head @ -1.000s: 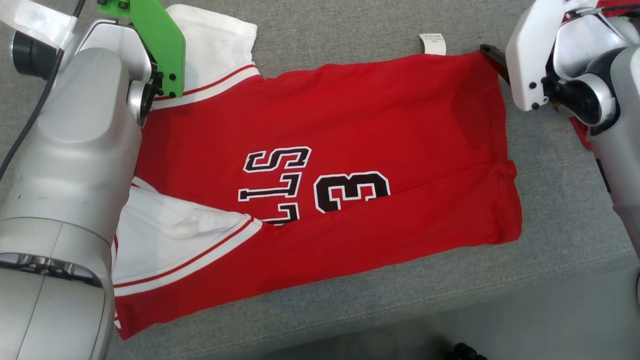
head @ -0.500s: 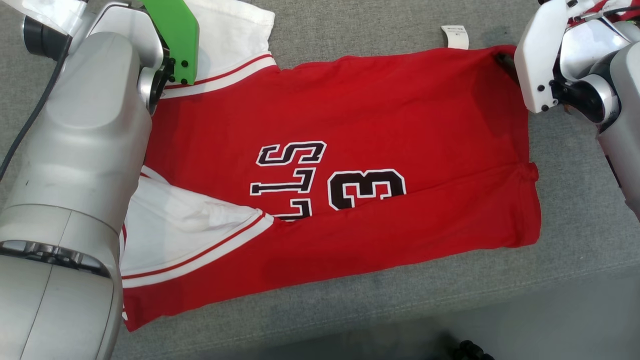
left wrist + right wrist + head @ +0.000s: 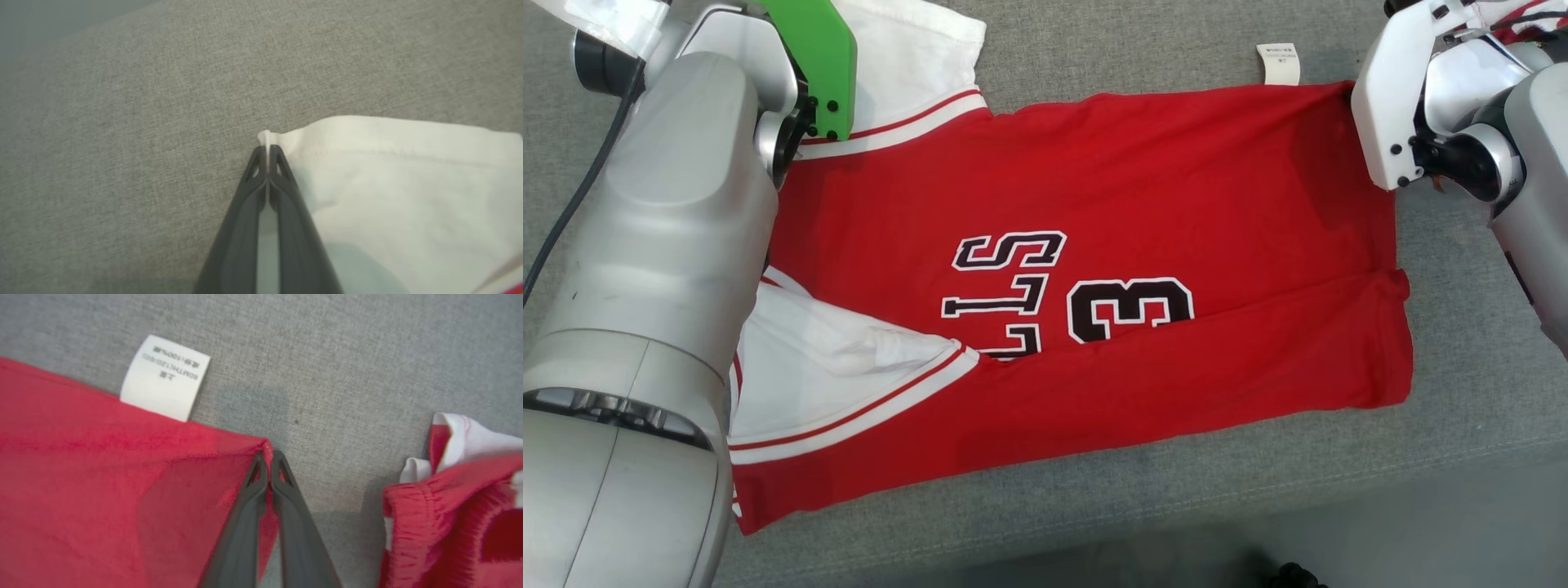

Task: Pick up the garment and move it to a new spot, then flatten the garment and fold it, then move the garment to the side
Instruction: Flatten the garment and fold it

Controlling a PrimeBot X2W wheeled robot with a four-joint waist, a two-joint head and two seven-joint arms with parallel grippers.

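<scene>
Currently: red garment (image 3: 1143, 204) on grey surface (image 3: 1094, 49), near side folded over the front, sleeves left, hem right. Far white sleeve corner clenched in left fingers (image 3: 245, 220); far hem corner clenched in right fingers (image 3: 296, 522).

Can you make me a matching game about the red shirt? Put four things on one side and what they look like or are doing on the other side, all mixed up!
Things:
1. left tool
2. right tool
3. label
4. number 3

Matches:
A. black with a white outline
B. shut on a red corner of the shirt
C. white, lying on the grey fabric surface
D. shut on a white corner of the shirt

Pairs: 1-D, 2-B, 3-C, 4-A
</scene>
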